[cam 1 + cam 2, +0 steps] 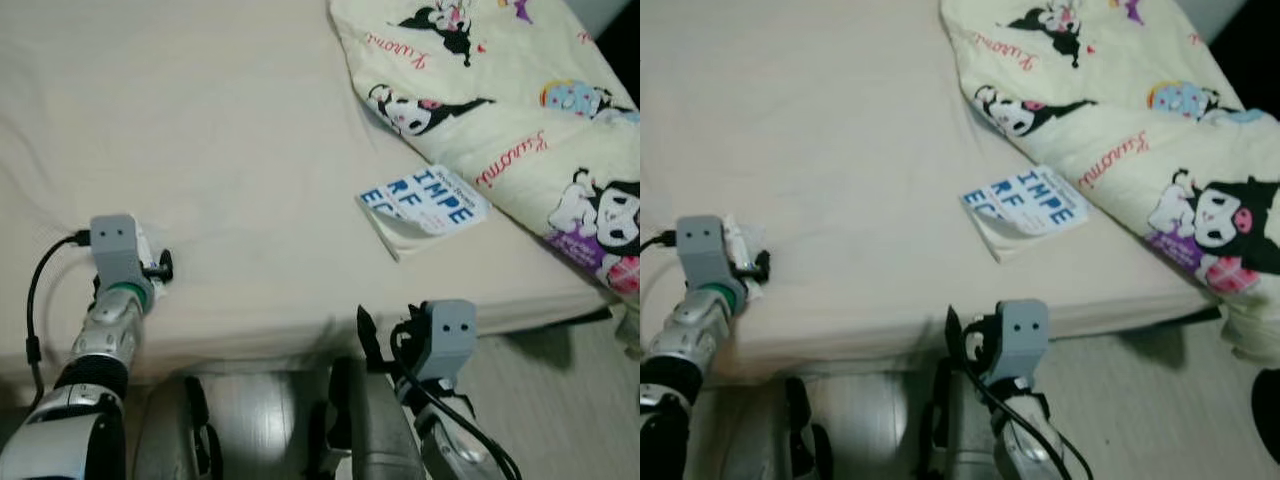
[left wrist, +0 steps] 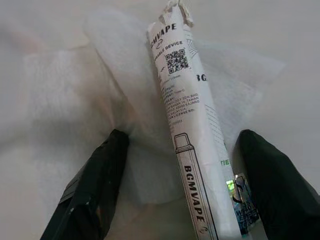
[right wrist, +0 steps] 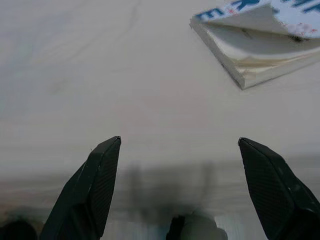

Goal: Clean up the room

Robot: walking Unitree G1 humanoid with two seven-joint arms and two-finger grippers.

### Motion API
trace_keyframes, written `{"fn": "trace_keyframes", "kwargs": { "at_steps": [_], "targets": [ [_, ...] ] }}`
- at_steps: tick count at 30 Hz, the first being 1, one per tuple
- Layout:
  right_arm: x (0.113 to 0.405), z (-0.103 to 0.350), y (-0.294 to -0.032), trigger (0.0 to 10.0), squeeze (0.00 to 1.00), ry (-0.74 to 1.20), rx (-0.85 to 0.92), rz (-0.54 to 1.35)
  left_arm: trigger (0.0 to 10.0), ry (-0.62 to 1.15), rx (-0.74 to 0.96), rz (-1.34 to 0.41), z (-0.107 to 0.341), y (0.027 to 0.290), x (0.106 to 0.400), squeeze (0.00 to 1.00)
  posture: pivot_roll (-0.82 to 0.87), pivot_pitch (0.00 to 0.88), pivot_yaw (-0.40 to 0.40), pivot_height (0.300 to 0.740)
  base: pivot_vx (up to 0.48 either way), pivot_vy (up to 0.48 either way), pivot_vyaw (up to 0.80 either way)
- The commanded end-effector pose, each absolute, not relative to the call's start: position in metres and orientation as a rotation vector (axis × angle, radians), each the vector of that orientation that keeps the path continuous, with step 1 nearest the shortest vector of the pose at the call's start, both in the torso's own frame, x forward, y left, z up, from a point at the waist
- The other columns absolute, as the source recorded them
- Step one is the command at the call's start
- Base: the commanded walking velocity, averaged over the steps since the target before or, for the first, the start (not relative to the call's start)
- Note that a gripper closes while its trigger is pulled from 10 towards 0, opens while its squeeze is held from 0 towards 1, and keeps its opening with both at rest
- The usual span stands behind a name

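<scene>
Two claws at the bed (image 1: 220, 150), both spread wide.
Left claw (image 2: 185, 185) straddles a BGMVAPE packet (image 2: 187, 125) lying on a white tissue (image 2: 75, 95) near the bed's front edge; neither finger touches it. Right claw (image 3: 182, 185) hovers at that edge, short of the book (image 1: 424, 208), which lies beside the cartoon-print blanket (image 1: 500, 90).

A big cream bed (image 1: 220, 130) takes up most of the room. The floor (image 1: 560, 400) beside it is pale grey.

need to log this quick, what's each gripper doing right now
Left gripper: open, fingers either side of the white wrapper on the bed.
Right gripper: open, holding nothing.
</scene>
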State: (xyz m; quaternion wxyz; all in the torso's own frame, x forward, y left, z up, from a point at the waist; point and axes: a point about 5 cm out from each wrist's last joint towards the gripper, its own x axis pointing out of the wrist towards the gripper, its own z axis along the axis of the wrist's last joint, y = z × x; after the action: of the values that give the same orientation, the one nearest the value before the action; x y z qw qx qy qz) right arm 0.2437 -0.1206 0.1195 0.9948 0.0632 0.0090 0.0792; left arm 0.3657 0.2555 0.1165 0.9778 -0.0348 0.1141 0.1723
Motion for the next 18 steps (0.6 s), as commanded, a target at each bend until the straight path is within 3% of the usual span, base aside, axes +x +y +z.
{"fn": "trace_keyframes", "kwargs": {
  "at_steps": [1, 2, 3, 13, 18],
  "targets": [
    [0.238, 0.113, -0.125, 10.0, 0.0, 0.063, 0.116, 0.14, 4.2, 0.36, -0.105, 0.409, 0.087, 0.264, 0.349, 0.0, -0.24, 0.457, -0.081, 0.601, 0.0, 0.0, 0.0],
    [0.238, 0.113, -0.125, 10.0, 0.0, 0.063, 0.116, 0.14, 4.2, 0.36, -0.105, 0.409, 0.087, 0.264, 0.349, 0.0, -0.24, 0.457, -0.081, 0.601, 0.0, 0.0, 0.0],
    [0.236, 0.113, -0.126, 10.0, 0.0, 0.071, 0.114, 0.137, 0.0, 0.373, -0.104, 0.428, 0.085, 0.265, 0.348, 0.0, -0.24, 0.459, -0.082, 0.601, 0.0, 0.0, 0.0],
    [0.237, 0.113, -0.124, 10.0, 0.0, 0.092, 0.117, 0.133, 0.0, 0.446, -0.018, 0.52, 0.078, 0.273, 0.341, 0.0, -0.21, 0.449, -0.078, 0.601, 0.0, 0.0, 0.0],
    [0.239, 0.112, -0.124, 10.0, 0.0, 0.096, 0.12, 0.134, 0.0, 0.424, -0.065, 0.56, 0.079, 0.28, 0.339, 0.0, -0.2, 0.439, -0.076, 0.601, 0.0, 0.0, 0.0]
  ]
}}
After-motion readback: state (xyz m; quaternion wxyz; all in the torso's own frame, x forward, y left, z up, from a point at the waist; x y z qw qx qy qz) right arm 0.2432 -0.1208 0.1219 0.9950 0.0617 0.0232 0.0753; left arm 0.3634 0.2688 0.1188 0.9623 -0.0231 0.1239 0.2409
